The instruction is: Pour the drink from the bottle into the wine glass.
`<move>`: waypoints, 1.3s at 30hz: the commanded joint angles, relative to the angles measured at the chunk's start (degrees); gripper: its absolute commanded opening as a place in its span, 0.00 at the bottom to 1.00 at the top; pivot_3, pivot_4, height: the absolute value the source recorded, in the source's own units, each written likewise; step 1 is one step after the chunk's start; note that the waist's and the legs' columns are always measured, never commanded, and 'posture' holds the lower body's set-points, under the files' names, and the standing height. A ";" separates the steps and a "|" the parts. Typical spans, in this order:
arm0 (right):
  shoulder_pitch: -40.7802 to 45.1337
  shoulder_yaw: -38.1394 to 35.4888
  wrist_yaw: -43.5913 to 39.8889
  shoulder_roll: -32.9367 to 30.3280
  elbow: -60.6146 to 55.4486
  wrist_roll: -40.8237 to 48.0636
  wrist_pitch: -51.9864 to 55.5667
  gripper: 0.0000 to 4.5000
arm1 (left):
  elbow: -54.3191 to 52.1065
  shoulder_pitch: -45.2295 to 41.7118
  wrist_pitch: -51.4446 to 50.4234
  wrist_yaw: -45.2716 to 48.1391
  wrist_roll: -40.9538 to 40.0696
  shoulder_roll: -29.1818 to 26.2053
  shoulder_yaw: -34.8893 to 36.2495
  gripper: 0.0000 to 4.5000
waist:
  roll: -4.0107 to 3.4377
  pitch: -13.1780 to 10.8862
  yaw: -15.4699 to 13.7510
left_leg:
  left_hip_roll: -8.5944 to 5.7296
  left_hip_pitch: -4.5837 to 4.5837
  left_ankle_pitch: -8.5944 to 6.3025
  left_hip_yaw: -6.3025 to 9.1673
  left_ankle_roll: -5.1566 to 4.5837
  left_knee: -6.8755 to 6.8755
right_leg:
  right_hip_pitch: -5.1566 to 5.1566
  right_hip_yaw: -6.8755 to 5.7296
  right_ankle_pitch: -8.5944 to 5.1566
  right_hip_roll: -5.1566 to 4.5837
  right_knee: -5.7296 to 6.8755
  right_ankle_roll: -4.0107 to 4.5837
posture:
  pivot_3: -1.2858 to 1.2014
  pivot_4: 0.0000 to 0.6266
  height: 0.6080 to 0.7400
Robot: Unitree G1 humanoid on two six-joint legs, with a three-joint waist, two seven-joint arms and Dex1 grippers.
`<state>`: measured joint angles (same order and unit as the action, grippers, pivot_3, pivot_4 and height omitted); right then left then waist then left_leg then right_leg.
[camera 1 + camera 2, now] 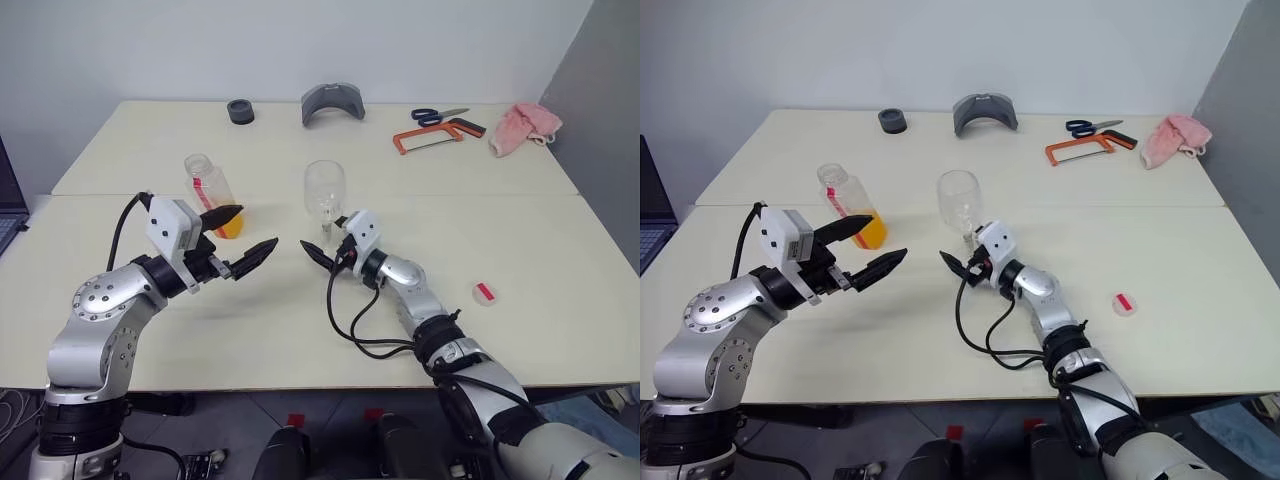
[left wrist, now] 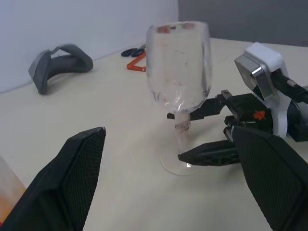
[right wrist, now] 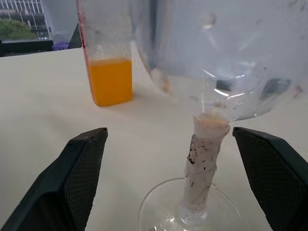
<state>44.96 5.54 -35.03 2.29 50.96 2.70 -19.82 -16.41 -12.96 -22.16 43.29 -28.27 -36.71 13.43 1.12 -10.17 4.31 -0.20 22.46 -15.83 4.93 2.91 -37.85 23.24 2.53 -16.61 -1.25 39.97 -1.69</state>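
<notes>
Two grippers open wide, both empty. Right gripper (image 1: 322, 247) low at wine glass (image 1: 325, 192), fingers either side of stem, not touching. Wine glass upright at table (image 1: 520, 220) centre. Left gripper (image 1: 240, 240) raised just in front of bottle (image 1: 211, 189); bottle upright, uncapped, drink (image 3: 111, 81) in bottom part.

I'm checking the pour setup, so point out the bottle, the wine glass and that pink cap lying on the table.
bottle (image 1: 212, 192): left eye view, on its clear side above the drink.
wine glass (image 1: 324, 188): left eye view, on the bowl.
pink cap (image 1: 485, 293): left eye view, on its top.
</notes>
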 commanded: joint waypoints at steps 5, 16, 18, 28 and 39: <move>-5.07 0.79 -2.66 -3.27 -10.32 0.52 3.75 0.99 | -3.53 0.69 0.26 -1.89 -1.99 0.55 1.92 1.00 | 0.00 0.00 -0.05 | -0.01 0.01 0.00 0.00 0.00 -0.01 | 0.00 0.00 0.00 -0.01 0.00 0.00 | 0.52 0.24 1.00; -20.64 6.02 -14.87 -18.44 -43.97 2.97 20.04 0.99 | 0.55 7.73 3.41 -5.36 3.17 3.21 0.85 1.00 | -0.01 -0.01 -0.98 | 0.01 0.02 -0.01 0.01 -0.02 0.00 | -0.01 -0.01 -0.01 0.00 -0.03 -0.01 | 0.52 0.24 1.00; -23.26 6.22 -17.22 -21.84 -51.55 5.10 24.63 0.99 | 2.99 7.82 5.57 -8.71 5.77 5.09 1.17 1.00 | 0.00 -0.01 -1.22 | 0.00 0.01 -0.01 0.01 -0.02 -0.02 | -0.04 -0.01 -0.01 -0.01 -0.04 -0.02 | 0.52 0.24 1.00; -23.96 4.05 -15.33 -25.66 -70.93 15.80 42.77 0.99 | 15.37 3.56 13.45 -20.95 13.62 12.37 1.96 1.00 | 0.10 0.03 -1.68 | -0.02 0.06 -0.01 0.11 -0.02 -0.08 | -0.07 -0.11 -0.01 -0.01 -0.08 -0.02 | 0.52 0.24 1.00; -22.15 5.83 -10.12 -24.61 -74.81 16.35 47.74 0.99 | 23.38 -5.75 13.75 -18.67 12.66 9.29 2.29 1.00 | 0.10 0.03 -2.12 | -0.08 0.08 -0.01 0.13 -0.01 -0.08 | -0.06 -0.14 -0.01 -0.02 -0.08 -0.03 | 0.52 0.24 1.00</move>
<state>21.90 11.39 -45.77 -22.46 -20.51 18.25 27.70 6.77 -17.00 -9.48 23.97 -15.01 -26.36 14.52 1.23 -10.14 2.19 -0.29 22.54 -15.84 5.07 2.90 -37.94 23.18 2.38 -16.62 -1.27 39.89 -1.71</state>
